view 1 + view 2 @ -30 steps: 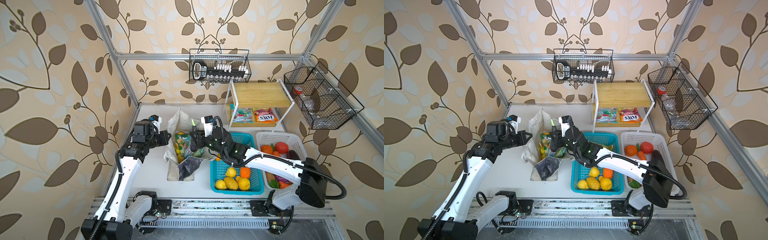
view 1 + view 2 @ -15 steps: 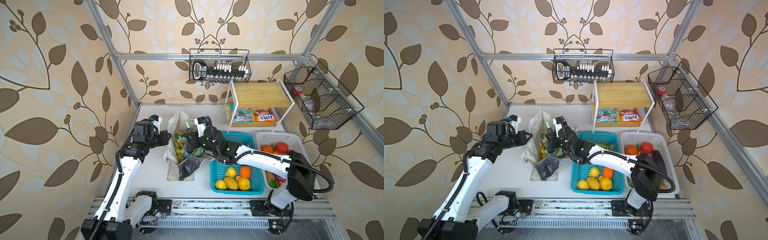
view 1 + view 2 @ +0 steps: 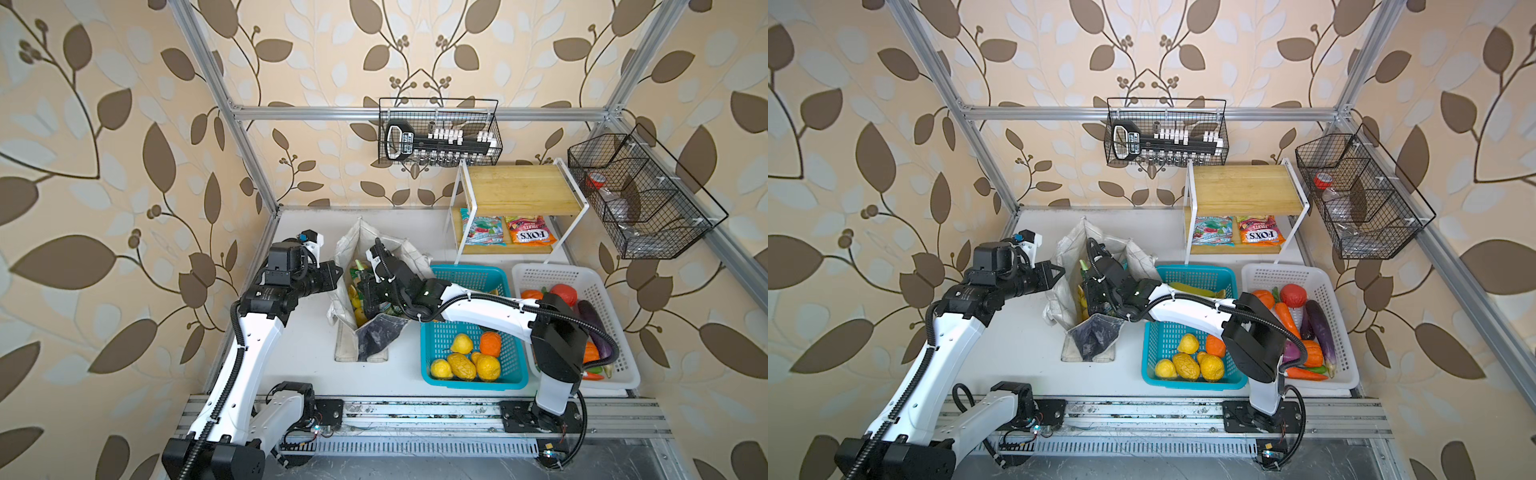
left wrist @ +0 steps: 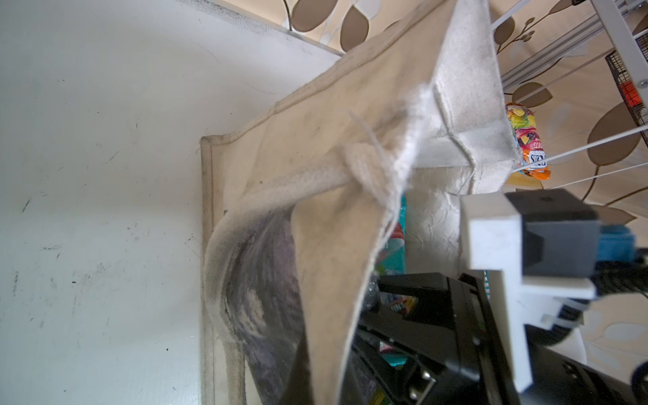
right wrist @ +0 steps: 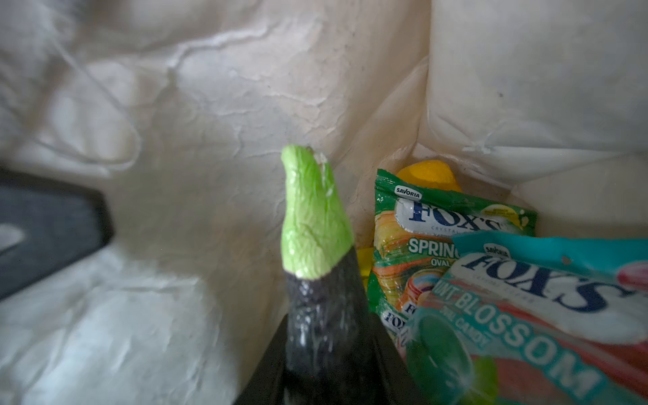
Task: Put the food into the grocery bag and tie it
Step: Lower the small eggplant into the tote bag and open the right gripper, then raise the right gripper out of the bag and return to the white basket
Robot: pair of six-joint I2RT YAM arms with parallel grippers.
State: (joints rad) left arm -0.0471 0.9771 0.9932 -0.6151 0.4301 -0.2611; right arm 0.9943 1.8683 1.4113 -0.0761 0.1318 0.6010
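Grocery bag [image 3: 357, 239] on white tabletop [image 3: 307, 353], leaf wallpaper [image 3: 124, 124]; left tool [image 3: 334, 274] pinching it, right tool [image 3: 368, 297] gripping eggplant [image 5: 321, 298].

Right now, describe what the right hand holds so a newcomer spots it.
Find the canvas tote left of the blue basket. Inside its mouth the right hand grips a toy eggplant: glossy dark purple with a pale green cap, unlike the flat candy packets beside it.

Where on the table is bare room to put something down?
Bare table lies left of the grocery bag, behind it toward the wall, and in front up to the rail. Right is crowded: blue basket, white basket.
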